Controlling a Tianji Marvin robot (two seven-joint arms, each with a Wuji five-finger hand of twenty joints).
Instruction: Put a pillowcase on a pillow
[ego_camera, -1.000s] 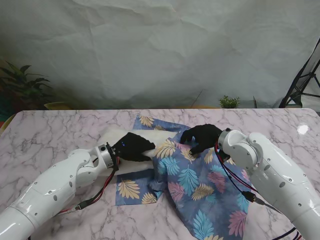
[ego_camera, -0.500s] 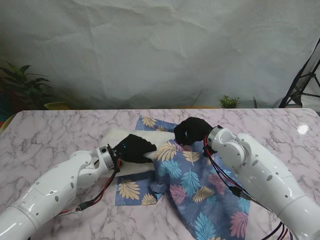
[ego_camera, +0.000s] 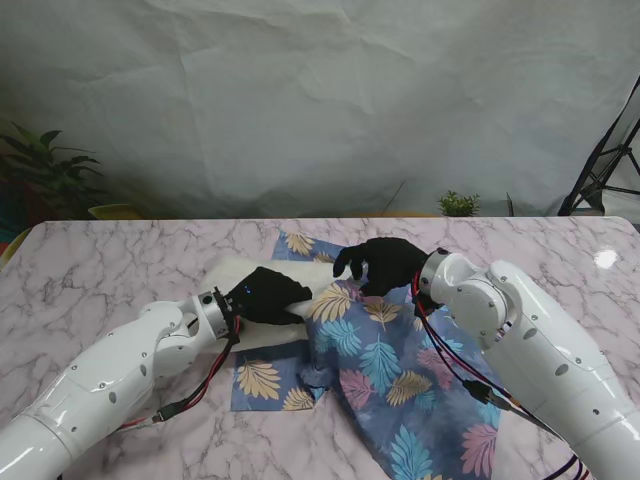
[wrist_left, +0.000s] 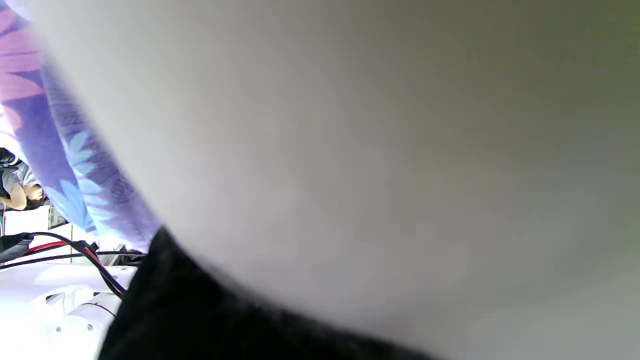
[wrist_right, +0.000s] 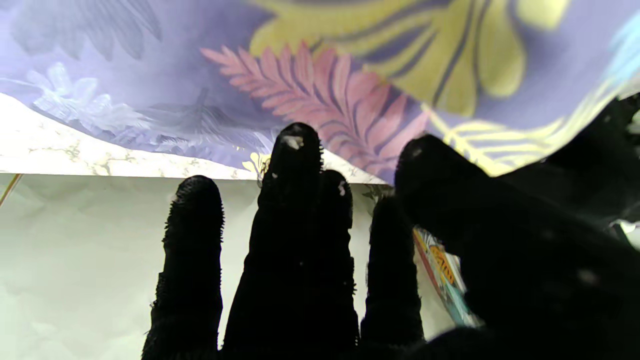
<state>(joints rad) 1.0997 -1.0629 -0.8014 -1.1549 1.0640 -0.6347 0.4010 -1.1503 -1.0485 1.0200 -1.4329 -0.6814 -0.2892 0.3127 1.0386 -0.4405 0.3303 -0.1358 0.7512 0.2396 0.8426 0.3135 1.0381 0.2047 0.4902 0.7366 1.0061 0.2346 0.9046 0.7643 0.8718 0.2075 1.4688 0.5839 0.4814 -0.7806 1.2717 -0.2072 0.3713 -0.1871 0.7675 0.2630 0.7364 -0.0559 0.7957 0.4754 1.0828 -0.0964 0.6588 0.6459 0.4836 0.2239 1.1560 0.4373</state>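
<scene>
Fingers on my right hand are spread apart and holding nothing, hovering just over the far edge of the pillowcase. The wrist cam there shows the leaf print right past the fingertips with the marble table beyond it. My left hand is pressed flat on the white pillow; whether those fingers are actually gripping it or just resting, I can't tell, since that wrist cam is basically all blurry pillow with a strip of blue fabric at one side. The pillow sits mid-table, a bit to my left, with its right end tucked under the bunched-up pillowcase. The rest of the case trails off toward me on the right, and a flat corner of it sticks out nearer to me under the pillow. Small potted plant at the table's far edge, bigger leafy one off to the far left
</scene>
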